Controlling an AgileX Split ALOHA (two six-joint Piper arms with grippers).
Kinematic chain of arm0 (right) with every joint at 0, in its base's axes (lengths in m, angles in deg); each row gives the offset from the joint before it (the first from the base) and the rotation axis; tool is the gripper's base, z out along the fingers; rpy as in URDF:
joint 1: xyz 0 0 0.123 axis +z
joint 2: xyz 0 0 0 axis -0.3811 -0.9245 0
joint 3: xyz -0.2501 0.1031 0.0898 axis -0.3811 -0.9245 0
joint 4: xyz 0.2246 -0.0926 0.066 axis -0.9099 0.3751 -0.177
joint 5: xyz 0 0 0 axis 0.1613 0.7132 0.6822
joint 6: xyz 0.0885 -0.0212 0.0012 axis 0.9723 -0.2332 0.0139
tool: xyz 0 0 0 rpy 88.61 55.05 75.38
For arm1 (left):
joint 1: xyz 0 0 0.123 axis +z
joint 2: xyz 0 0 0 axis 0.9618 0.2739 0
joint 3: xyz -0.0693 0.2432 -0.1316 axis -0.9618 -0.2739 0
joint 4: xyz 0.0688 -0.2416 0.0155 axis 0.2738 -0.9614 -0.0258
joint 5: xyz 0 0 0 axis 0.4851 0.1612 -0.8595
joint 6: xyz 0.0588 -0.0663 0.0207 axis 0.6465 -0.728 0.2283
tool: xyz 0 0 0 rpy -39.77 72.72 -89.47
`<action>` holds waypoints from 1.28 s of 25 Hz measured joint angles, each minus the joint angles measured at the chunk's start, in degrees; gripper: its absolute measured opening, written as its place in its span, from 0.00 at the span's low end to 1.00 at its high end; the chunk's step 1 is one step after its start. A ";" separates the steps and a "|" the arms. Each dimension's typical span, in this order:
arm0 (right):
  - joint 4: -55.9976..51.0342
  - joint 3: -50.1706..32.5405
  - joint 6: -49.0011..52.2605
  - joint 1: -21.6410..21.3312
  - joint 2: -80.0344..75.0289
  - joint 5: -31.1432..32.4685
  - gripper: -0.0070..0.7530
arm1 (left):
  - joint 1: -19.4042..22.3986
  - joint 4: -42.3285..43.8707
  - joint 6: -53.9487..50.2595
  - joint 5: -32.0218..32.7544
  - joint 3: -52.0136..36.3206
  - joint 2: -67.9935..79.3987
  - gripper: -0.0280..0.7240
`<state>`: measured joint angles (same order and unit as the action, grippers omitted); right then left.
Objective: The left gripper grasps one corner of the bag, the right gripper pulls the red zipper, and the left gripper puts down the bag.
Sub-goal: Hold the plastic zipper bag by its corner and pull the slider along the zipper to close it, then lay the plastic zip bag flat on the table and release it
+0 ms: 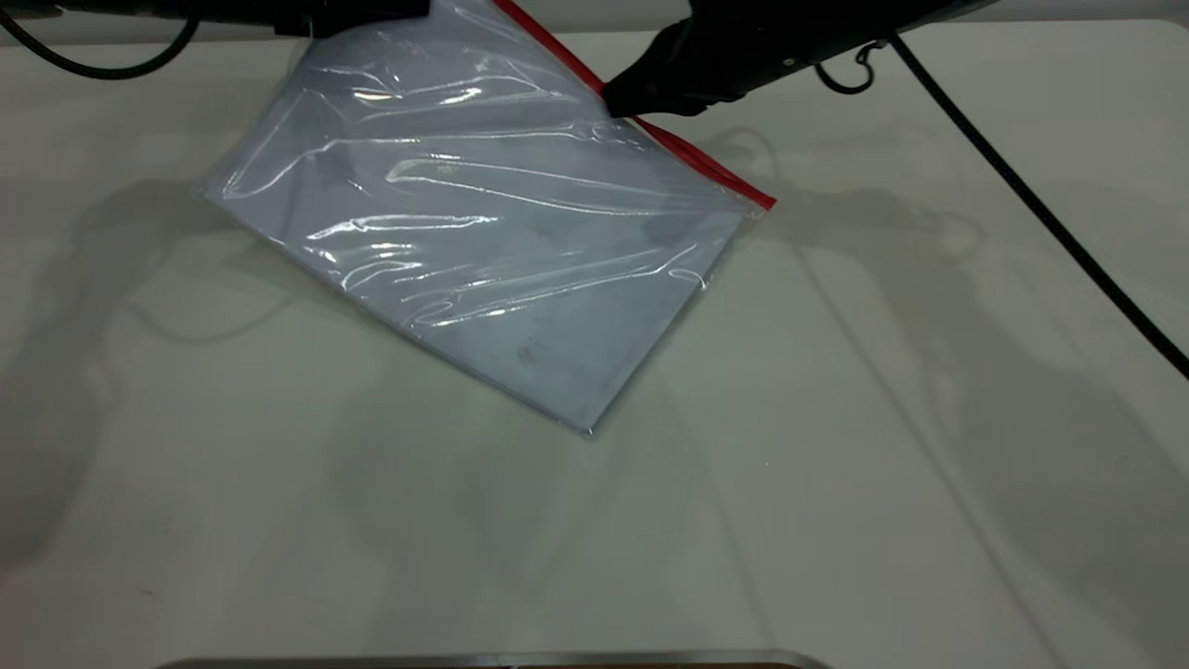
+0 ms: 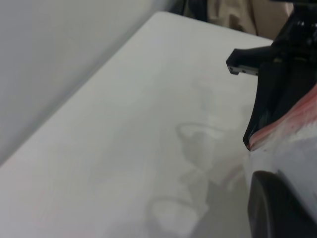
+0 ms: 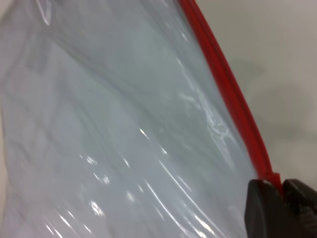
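My left gripper (image 1: 320,23) pinches the top corner of the bag (image 1: 483,242), holding that end up off the table (image 1: 882,465) while the far corner hangs down toward it. The clear bag slopes away below my left fingers (image 2: 270,109), a pale sheet showing inside. My right gripper (image 1: 618,100) is clamped on the red zipper (image 1: 706,163), about midway along the bag's red edge. Seen from my right wrist, the two fingertips (image 3: 262,208) sit closed around the red strip, which runs on beyond them.
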<state>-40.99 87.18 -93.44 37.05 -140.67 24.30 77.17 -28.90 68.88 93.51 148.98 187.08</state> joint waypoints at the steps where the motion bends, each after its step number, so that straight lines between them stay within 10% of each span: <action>1: 0.29 -0.29 0.05 -0.48 0.00 -0.35 0.06 | 0.18 -0.60 0.15 0.07 0.00 0.00 0.11; 21: 8.17 -2.27 6.30 -8.08 -1.74 -1.04 0.09 | 1.46 -3.70 0.46 0.25 0.00 -0.17 0.11; 32: 7.84 -2.83 11.67 -7.87 9.92 1.97 0.57 | -0.83 1.20 -12.80 -6.30 -1.18 -0.35 0.11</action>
<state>-33.14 84.35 -81.77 29.19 -130.75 26.27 76.34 -27.70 56.08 87.21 147.80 186.73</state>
